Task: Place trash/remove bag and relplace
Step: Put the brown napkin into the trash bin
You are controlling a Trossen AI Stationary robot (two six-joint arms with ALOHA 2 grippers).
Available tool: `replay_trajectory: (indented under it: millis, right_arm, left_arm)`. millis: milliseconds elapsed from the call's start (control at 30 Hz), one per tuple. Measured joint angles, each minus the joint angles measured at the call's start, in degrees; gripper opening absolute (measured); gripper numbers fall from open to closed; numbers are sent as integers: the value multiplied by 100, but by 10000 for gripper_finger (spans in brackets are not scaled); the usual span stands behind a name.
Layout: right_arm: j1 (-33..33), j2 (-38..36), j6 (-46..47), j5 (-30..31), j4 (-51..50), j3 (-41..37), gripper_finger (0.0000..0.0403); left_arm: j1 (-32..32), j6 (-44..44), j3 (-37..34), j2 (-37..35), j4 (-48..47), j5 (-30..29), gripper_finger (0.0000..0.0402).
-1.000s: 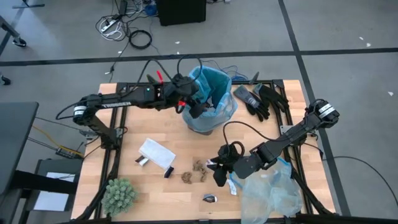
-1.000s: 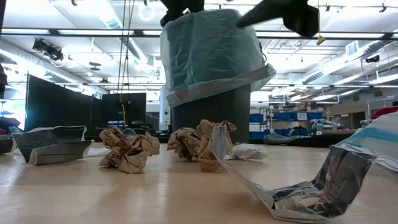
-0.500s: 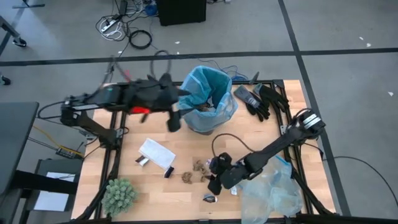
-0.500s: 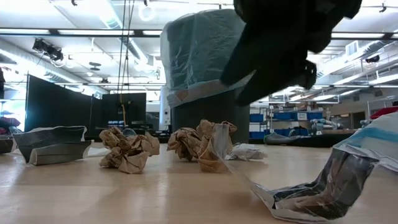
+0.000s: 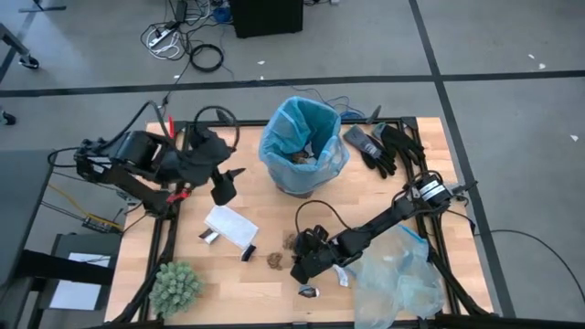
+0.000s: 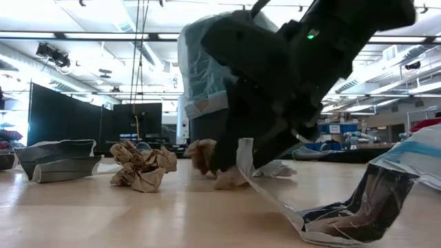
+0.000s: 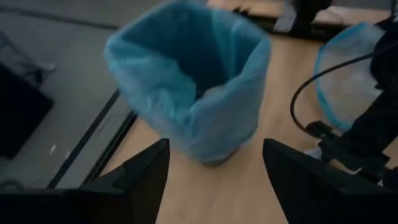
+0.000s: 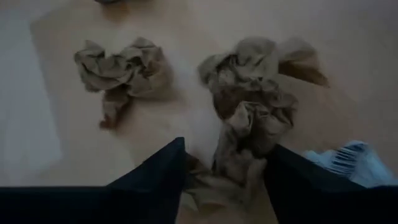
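Your right gripper [image 5: 300, 265] is down at the table among the crumpled brown paper wads [image 8: 249, 124]. Its jaws are open, fairly wide, and the larger brown wad sits right between the two dark fingers [image 8: 155, 180]; whether the pads touch it you cannot tell. A second, smaller crumpled brown wad [image 8: 121, 65] lies just beside it, outside the jaws. In the low view the right gripper [image 6: 275, 103] fills the middle of the picture, tips at the wood, with the other brown wad [image 6: 141, 165] apart to one side.

The right arm stretches low and diagonal across the table from its base at the right edge, wrist pitched down toward the scraps.

More trash nearby: a flat white paper piece [image 5: 230, 225] toward the left half of the wooden table [image 5: 210, 274], a small dark-and-white scrap [image 5: 308, 291] near the front edge, and a long crinkled printed wrapper [image 6: 337, 210] in the low view's foreground.

The bright sky-blue plastic liner bag [image 5: 303, 146] is fitted in the bin at the back middle of the table, mouth open, some scraps already inside. The left wrist view shows the same blue bag [image 7: 193, 93] ahead.

Your left gripper [image 5: 225, 185] hangs above the table's left rear, well apart from the bin, jaws open and empty. The left arm is folded back toward its base.

Also on the table: a pale clear grey-blue plastic bag [image 5: 398, 279] at front right, black gloves [image 5: 384, 146] at back right, a green spiky plant ball [image 5: 175, 286] at front left.
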Motion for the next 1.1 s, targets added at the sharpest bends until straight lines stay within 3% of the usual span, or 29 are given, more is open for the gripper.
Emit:
replay_trajectory:
  millis: [267,333,700,933,1100]
  right_arm:
    - [-21,-59,133,-166,-208,0,33]
    - [-16,-65,132,-205,-211,0,13]
    - [165,-231,558,-104,-230,240,4]
    - [379,-251,-21,499,-503,1210,2]
    - [466,-254,-722,832,-1779,2193,1]
  left_arm:
    - [-529,-842,-449,-130,-305,-413,268]
    - [-641,-1096,-583,-134,-493,-482,268]
    - [-1161,-1554,-1062,-171,-259,-540,225]
    - [-1394,-1877,-1301,-173,-225,-542,218]
    - [-1581,-2089,-1590,-173,236,-540,218]
